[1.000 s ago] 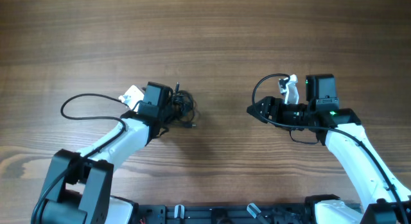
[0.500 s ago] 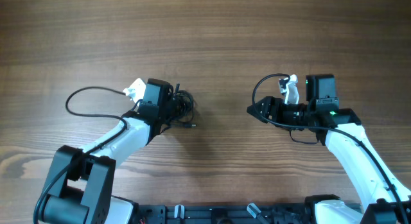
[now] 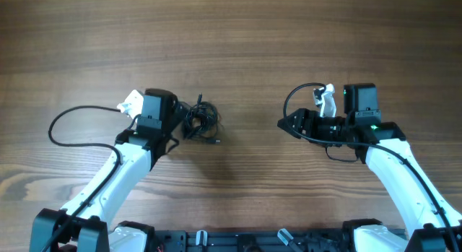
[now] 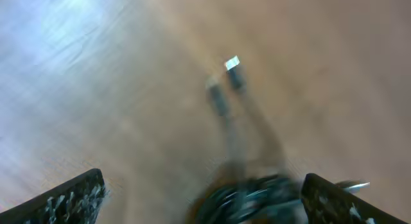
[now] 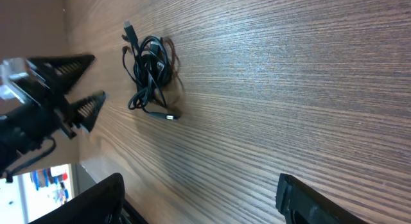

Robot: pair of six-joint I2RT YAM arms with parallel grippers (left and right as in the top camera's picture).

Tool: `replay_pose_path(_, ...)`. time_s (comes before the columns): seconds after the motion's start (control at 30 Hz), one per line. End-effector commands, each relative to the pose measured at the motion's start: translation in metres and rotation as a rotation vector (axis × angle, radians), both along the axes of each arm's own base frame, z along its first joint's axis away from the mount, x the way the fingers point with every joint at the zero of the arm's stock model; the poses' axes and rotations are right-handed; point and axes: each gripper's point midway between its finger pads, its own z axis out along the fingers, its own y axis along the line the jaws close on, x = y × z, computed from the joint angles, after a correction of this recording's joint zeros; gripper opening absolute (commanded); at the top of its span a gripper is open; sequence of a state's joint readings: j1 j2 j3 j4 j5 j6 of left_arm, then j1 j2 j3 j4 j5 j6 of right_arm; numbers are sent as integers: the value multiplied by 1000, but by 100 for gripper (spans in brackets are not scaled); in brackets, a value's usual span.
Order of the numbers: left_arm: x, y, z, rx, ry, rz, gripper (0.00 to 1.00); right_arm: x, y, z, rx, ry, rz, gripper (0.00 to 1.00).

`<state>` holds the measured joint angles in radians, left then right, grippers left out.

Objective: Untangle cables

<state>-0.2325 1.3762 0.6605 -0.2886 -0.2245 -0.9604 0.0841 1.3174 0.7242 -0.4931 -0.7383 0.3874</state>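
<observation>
Overhead view. Item: bunch of very thin black cables (image 3: 201, 122), still knotted. It lies on the brown wood-grain worktop (image 3: 238, 35), left of centre, about midway between the far and near edges, with plug ends sticking out.

Left end effector (image 3: 178, 123): fingers have just spread wide and drawn back toward the left edge, off the bunch and holding nothing.

Right end effector (image 3: 283, 123): unchanged, fingers apart, empty, well apart from the bunch.

Assessment: the bunch is released still tangled, no strand is separated, and a fresh grasp seems needed.
</observation>
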Motion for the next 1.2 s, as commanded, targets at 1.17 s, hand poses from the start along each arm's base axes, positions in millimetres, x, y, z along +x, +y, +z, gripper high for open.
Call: replay_pose_path(1.17, 66, -39, -21, -322, -182, 106, 100, 4, -5, 0, -38, -35, -12, 78)
